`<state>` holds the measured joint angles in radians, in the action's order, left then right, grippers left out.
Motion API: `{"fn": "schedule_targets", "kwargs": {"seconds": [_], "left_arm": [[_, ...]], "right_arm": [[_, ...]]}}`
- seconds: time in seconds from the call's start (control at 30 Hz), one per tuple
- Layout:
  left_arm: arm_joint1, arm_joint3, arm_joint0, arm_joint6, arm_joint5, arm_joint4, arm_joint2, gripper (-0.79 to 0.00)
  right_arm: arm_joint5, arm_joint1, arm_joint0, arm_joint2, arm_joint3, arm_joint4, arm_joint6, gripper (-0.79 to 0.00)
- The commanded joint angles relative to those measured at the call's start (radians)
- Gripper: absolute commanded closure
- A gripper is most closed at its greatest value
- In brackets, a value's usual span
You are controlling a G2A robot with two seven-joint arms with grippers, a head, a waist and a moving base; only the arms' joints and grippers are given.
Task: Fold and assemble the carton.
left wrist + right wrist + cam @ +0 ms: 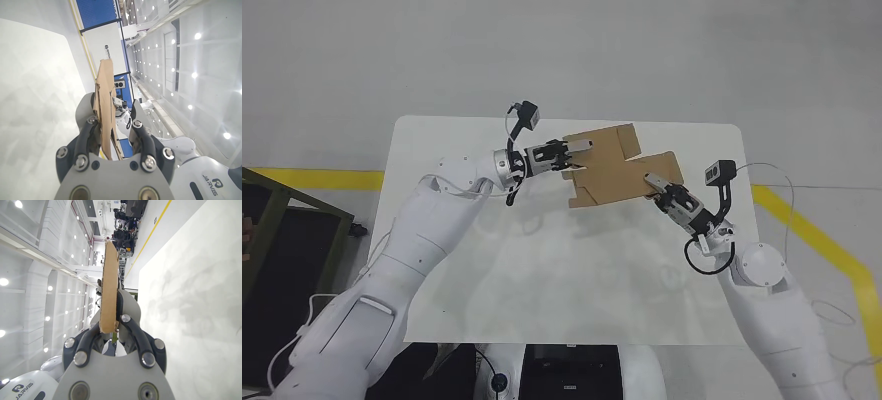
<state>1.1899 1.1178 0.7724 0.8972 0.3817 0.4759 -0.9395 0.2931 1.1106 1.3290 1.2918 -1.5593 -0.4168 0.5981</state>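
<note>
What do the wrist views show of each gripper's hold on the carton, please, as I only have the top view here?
Observer: In the right wrist view, the right gripper is shut on the carton, which is seen edge-on between its fingers.
Operator: Thank you. And the left one?
Observer: The left gripper is open. The carton's edge lies against one finger, with a visible gap to the other.
Operator: Has the carton been opened up at that end?
Observer: No. The left wrist view shows its layers lying close together, nearly flat and not spread into a box.
</note>
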Motion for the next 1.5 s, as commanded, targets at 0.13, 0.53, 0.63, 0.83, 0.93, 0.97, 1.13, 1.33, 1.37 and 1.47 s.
{"fn": "schedule_targets", "kwargs": {"seconds": [0.13,0.53,0.63,0.83,0.93,0.97,1.13,1.33,1.37,1.47], "left_arm": [[0.002,-0.013,-0.001,0.003,0.003,-0.009,-0.011,-0.074],[0.002,-0.014,0.012,0.014,0.007,-0.012,-0.042,0.0],[-0.002,-0.01,0.015,0.027,0.005,-0.014,-0.059,0.0],[-0.018,-0.004,0.013,0.115,-0.001,-0.047,-0.097,0.0],[-0.026,-0.003,0.02,0.164,-0.003,-0.051,-0.117,0.0],[-0.029,-0.001,0.024,0.176,-0.002,-0.051,-0.123,0.0],[-0.037,0.023,0.045,0.228,0.002,-0.044,-0.139,0.0],[-0.037,0.049,0.067,0.266,-0.007,-0.018,-0.13,0.0],[-0.036,0.052,0.07,0.267,-0.008,-0.021,-0.127,0.0],[-0.035,0.055,0.076,0.26,-0.006,-0.025,-0.121,0.0]], "right_arm": [[-0.004,0.002,0.0,0.003,-0.006,0.0,0.003,0.0],[-0.011,0.005,-0.002,0.009,-0.02,0.033,-0.007,-0.785],[-0.007,0.003,-0.006,0.026,-0.003,0.013,0.018,-0.785],[0.033,-0.009,-0.05,0.069,0.085,-0.064,0.261,-0.785],[0.067,-0.017,-0.091,0.079,0.145,-0.067,0.415,-0.785],[0.073,-0.019,-0.107,0.076,0.164,-0.064,0.461,-0.785],[0.099,-0.019,-0.188,0.03,0.25,-0.067,0.649,-0.785],[0.146,-0.007,-0.27,-0.035,0.365,-0.11,0.754,-0.785],[0.151,-0.004,-0.278,-0.045,0.377,-0.131,0.767,-0.785],[0.153,0.003,-0.293,-0.075,0.391,-0.156,0.776,-0.785]]}}
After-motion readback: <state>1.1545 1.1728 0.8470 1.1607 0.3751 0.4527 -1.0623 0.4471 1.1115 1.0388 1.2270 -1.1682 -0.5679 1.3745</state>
